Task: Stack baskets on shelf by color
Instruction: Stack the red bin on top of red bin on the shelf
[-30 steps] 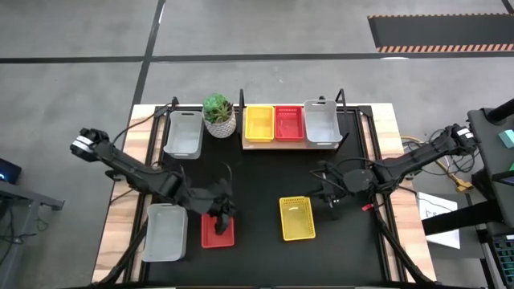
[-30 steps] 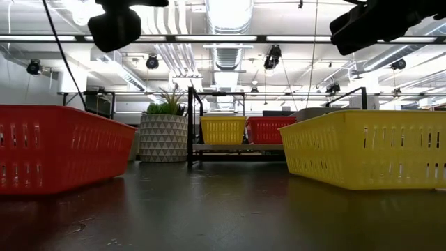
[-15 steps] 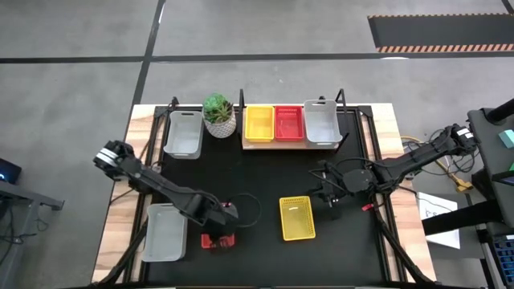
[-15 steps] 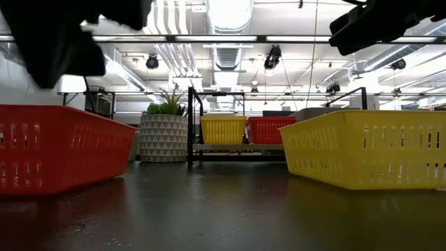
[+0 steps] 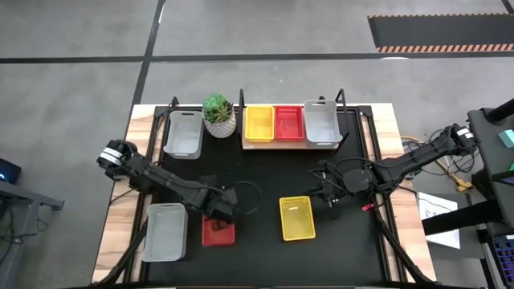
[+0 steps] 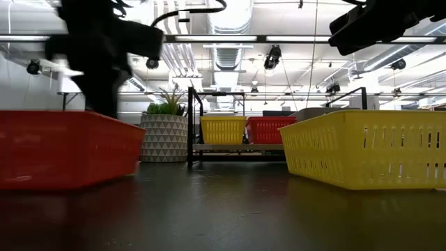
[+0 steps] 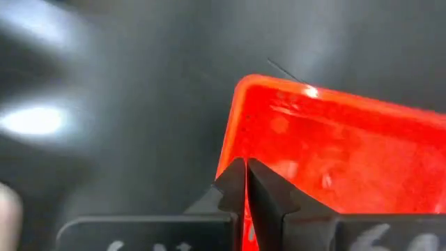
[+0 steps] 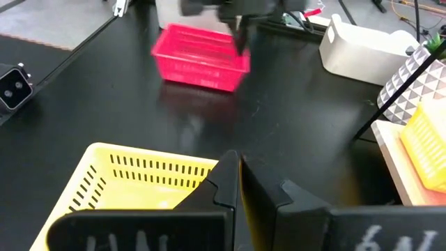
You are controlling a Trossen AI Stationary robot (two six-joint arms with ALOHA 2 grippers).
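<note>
A red basket [image 5: 218, 234] [image 6: 63, 150] [image 8: 198, 59] sits near the table's front, left of centre. My left gripper [image 5: 221, 213] [image 7: 246, 178] is down at its far short wall, shut on it. A yellow basket [image 5: 296, 218] [image 8: 132, 188] rests flat on the table to its right. My right gripper [image 5: 331, 195] [image 8: 237, 174] hangs shut in the air just right of the yellow basket and touches nothing. The wooden shelf [image 5: 289, 144] at the far edge carries a yellow, a red and a grey-white basket side by side. My left gripper pinches the red basket's far short wall [image 7: 226, 164] near a corner, one finger inside and one outside. The fingers come from above, pointing down, across the rim. The basket stays roughly level; whether its bottom is off the table I cannot tell.
A grey-white basket [image 5: 164, 231] lies left of the red one, and another [image 5: 183, 132] lies at the far left beside a potted plant [image 5: 218, 115]. Bare black tabletop lies between the front baskets and the shelf.
My left arm has swung lower, and its gripper has come down onto the red basket's far wall and closed on it. The red basket shows blurred and slightly shifted in the low view. The right arm and the yellow basket have kept still.
</note>
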